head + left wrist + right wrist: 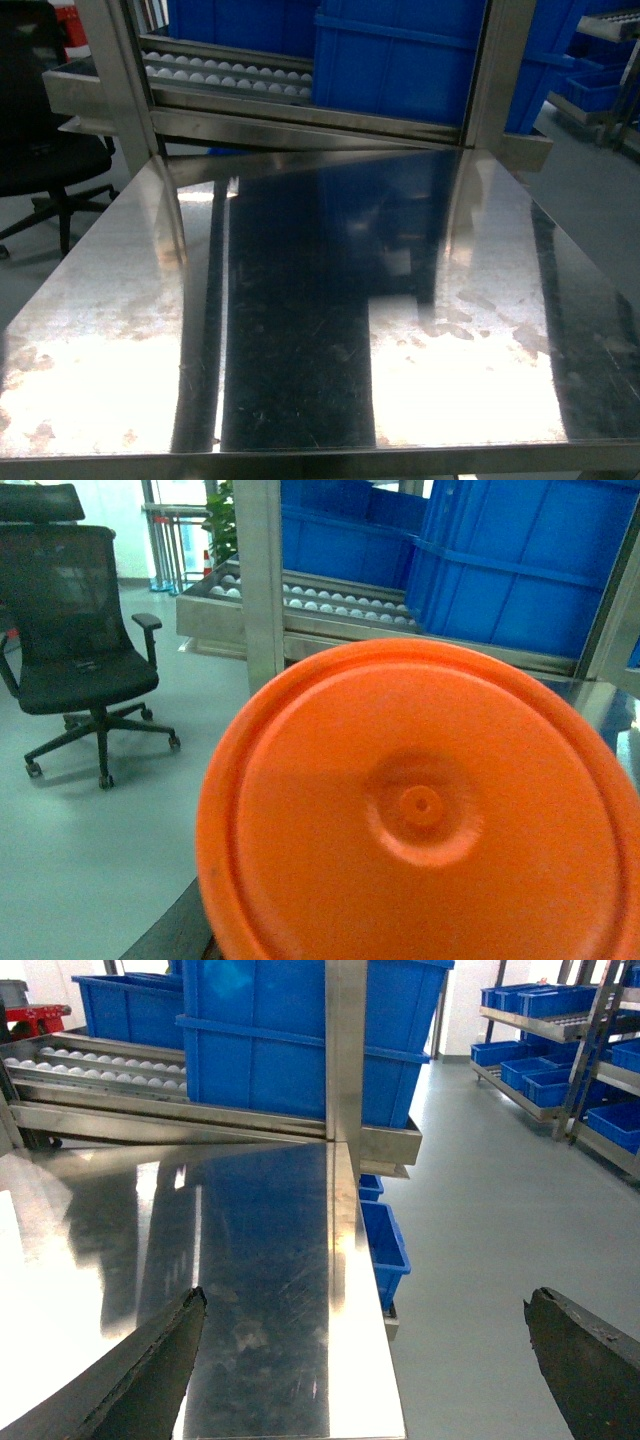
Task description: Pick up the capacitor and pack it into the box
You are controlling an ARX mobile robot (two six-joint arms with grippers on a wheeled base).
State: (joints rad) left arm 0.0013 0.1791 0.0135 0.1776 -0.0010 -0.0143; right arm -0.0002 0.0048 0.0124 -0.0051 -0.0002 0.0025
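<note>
steel table (300, 330), right tool (365, 1360) open.

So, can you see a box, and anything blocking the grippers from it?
No pink box shows in any view, so I can't tell. The right gripper is open by the steel table; an orange disc fills the left wrist view.

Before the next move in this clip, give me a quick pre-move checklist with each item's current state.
1. Pink box in sight: not ok, in no view.
2. Capacitor in sight: ok, the orange disc.
3. Steel table reachable ahead: ok.
4. Right claw open and holding nothing: ok.
5. Left claw state: holding the orange disc that fills the left wrist view.
6. Blue bins stay behind the frame: ok.
</note>
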